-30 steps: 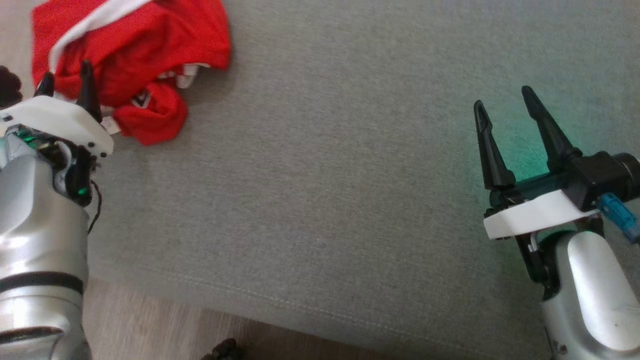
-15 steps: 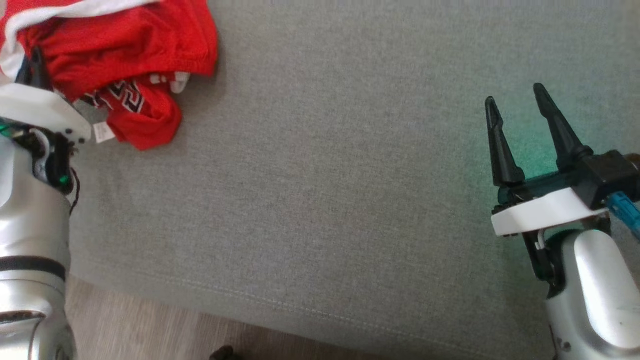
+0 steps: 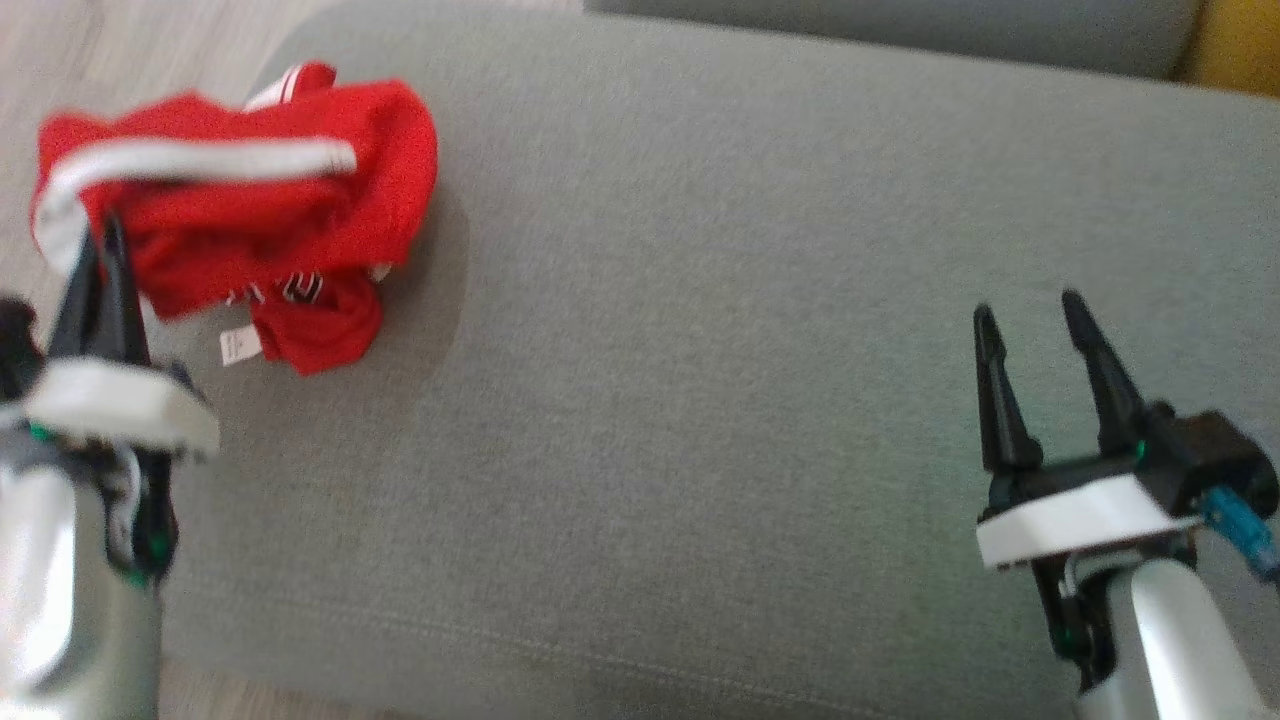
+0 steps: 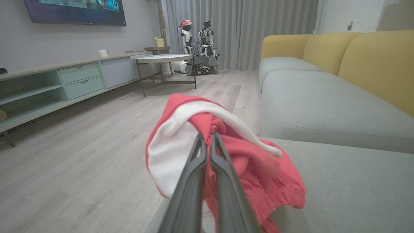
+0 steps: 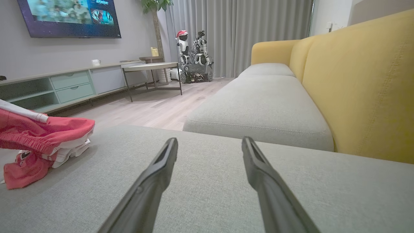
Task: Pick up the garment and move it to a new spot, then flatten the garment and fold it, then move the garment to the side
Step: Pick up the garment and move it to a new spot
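1. The red garment (image 3: 300,220) is bunched up at the left end of the grey sofa seat (image 3: 700,400), close to its rounded corner.
2. The left hand (image 4: 207,136) has its two dark fingers pressed together on the garment, pinching a fold of red cloth right beside the white band (image 4: 168,152) along its edge.
3. In the right wrist view the top of the garment is raised and hangs over, while the lower folds rest on the seat (how much of it is clear of the cushion I cannot tell).
4. A small white label (image 3: 238,346) sticks out at the garment's lower left edge in the head view, and some dark lettering shows on a fold just above it, too blurred to read.
5. The right hand (image 3: 1028,305) is over the right part of the seat, well apart from the garment, its fingers spread with nothing between them.
6. Past the garment in the left wrist view lies the pale wooden floor (image 4: 81,155), with a round table (image 4: 163,59) farther off.
7. The yellow backrest (image 5: 355,81) rises on the right of the right wrist view.
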